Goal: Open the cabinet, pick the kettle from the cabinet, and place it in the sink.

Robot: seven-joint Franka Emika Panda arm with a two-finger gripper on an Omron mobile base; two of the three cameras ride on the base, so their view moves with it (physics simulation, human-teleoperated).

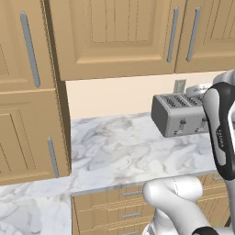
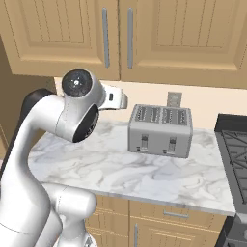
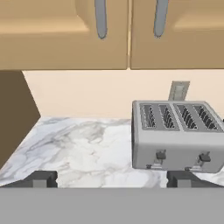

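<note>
Overhead, the cabinet (image 1: 117, 36) hangs on the wall with its door closed, and the long grey bar handle (image 1: 173, 34) stands upright near the door's right edge. In the hand view the same cabinet (image 3: 65, 30) sits at 12 o'clock, with its handle at about 11 o'clock and the handle of the neighbouring cabinet door (image 3: 183, 30) at about 1 o'clock. With the doors closed, I cannot see what is inside.

At the far left of the left base view, a tall wooden cabinet (image 1: 27, 92) runs down to the worktop (image 1: 114, 151), which is white marble with grey veins. A boxy grey four-slot toaster (image 3: 177, 135) stands on the worktop at about 3 o'clock in the hand view, close to the wall, below the two handles and a little to their right. A small grey wall outlet (image 3: 178, 91) sits just behind it. At the right edge of the right base view, a dark stove (image 2: 234, 149) begins.

The pincer (image 3: 111, 178) is wide open and holds nothing; its two dark fingertips (image 3: 41, 178) stand well apart, high over the worktop, with the toaster just beyond the right one.
</note>
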